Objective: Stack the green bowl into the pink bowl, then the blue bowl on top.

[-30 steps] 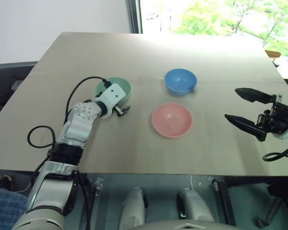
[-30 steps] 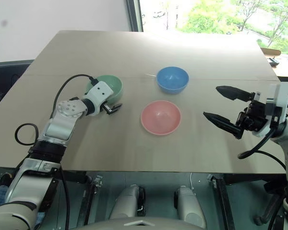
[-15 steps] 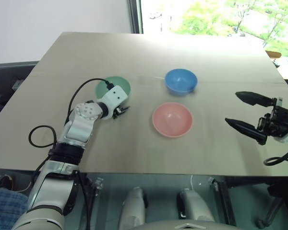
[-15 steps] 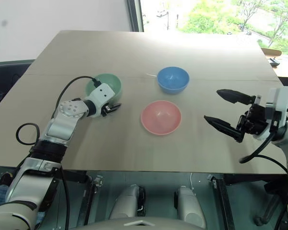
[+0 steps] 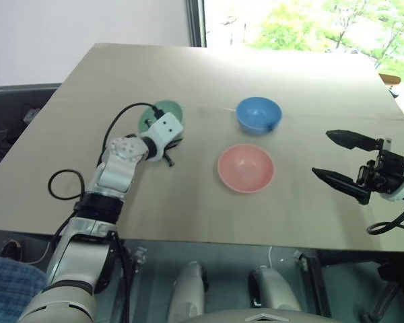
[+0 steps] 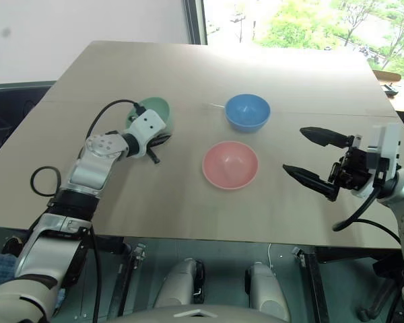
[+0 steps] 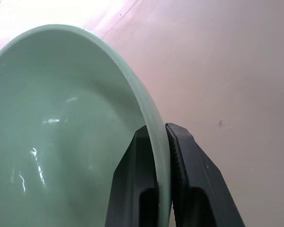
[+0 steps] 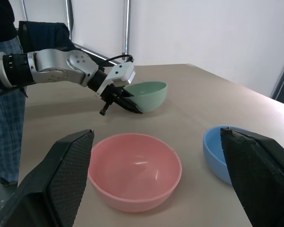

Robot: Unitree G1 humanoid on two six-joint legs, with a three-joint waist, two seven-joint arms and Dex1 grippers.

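Observation:
The mint-green bowl [image 5: 158, 112] is at the table's left, with my left gripper [image 7: 156, 132] shut on its near rim, one finger inside the wall and one outside. From the head views the wrist hides part of that bowl. The pink bowl [image 5: 246, 168] sits upright at the table's middle. Behind it, a little to the right, is the blue bowl [image 5: 258, 114]. Both are empty and untouched. My right gripper [image 5: 322, 153] hovers open to the right of the pink bowl, its fingers wide apart and pointing left, holding nothing.
The bowls rest on a plain tan table [image 5: 188, 74] with a window beyond its far edge. A black cable [image 5: 59, 187] loops off my left arm near the table's left edge. A person in blue checked trousers [image 8: 4, 94] stands beside the table on my left.
My left gripper's fingers have closed on the green bowl's rim, and the hand has shifted slightly toward the table's middle. The right gripper has stayed where it was.

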